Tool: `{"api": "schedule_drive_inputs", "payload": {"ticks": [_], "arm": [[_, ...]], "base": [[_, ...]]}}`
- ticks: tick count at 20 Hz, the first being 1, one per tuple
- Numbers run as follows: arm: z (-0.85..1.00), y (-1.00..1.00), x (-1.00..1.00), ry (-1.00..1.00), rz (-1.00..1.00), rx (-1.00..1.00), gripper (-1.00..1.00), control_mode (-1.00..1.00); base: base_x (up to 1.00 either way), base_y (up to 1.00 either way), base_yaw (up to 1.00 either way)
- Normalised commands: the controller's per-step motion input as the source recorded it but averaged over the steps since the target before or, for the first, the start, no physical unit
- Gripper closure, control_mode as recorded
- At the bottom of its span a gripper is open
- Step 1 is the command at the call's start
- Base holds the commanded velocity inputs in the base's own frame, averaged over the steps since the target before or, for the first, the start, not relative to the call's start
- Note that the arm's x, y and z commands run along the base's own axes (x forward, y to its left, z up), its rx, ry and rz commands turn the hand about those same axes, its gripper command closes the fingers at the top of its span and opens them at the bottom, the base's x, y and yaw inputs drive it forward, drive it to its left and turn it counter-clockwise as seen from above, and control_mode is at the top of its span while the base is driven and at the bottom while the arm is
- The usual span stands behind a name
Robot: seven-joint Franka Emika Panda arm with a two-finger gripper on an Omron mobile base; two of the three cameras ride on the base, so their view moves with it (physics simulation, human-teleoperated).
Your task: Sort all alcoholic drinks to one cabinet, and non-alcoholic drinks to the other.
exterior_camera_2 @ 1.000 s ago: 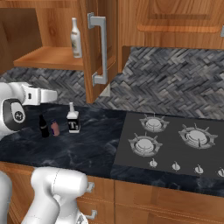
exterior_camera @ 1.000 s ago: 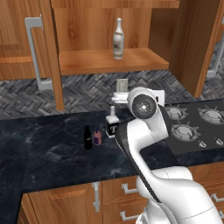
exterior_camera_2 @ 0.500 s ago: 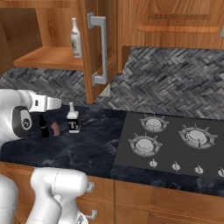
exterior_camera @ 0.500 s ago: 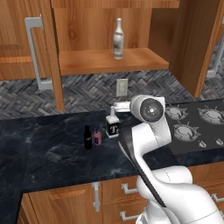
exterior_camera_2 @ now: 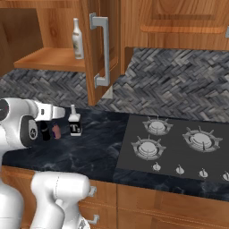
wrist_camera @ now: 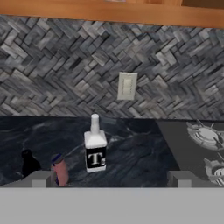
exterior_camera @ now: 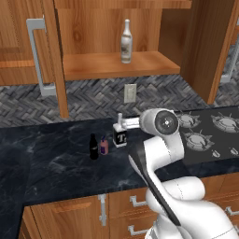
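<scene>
Standing upright on the dark marble table (exterior_camera: pixel 56 163) is the square white bottle (exterior_camera: pixel 120 133) with its white cap and black "T" label, with bare marble lying open on the side toward the cooktop (exterior_camera_2: pixel 179 147). Just beside it on its other side, the short pink bottle (exterior_camera: pixel 104 146) and the black cola bottle (exterior_camera: pixel 94 146) are sitting close together; whether those two are touching cannot be told. All three are keeping well back from the table's front edge, nearer the herringbone wall, where a pale wall outlet (wrist_camera: pixel 127 85) is showing above the square bottle.

The claw (wrist_camera: pixel 109 178) is hanging spread wide and gripping nothing, its two tips sitting apart at the bottom of the hand view with the square bottle in front of them, closer to the left-hand tip. The pink bottle is showing just by that same tip.

Up in the open cabinet (exterior_camera: pixel 140 65), the slim cream-white bottle (exterior_camera: pixel 126 42) is standing alone on the wooden shelf, with free shelf room on both sides. The cabinet door (exterior_camera_2: pixel 100 49) is hanging open beside it.
</scene>
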Motion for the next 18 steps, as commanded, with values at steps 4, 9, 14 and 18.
{"api": "schedule_drive_inputs", "payload": {"ticks": [4, 9, 14, 18], "arm": [[-0.19, 0.05, 0.00, 0.01, 0.06, 0.00, -1.00, -1.00], [-0.15, 0.01, 0.00, 0.03, 0.05, 0.00, -1.00, -1.00], [-0.16, 0.06, 0.11, 0.04, 0.02, 0.00, -1.00, -1.00], [-0.14, 0.10, 0.21, 0.03, 0.01, 0.00, -1.00, -1.00]], "base": [[0.00, 0.00, 0.00], [0.00, 0.00, 0.00], [0.00, 0.00, 0.00], [0.00, 0.00, 0.00]]}}
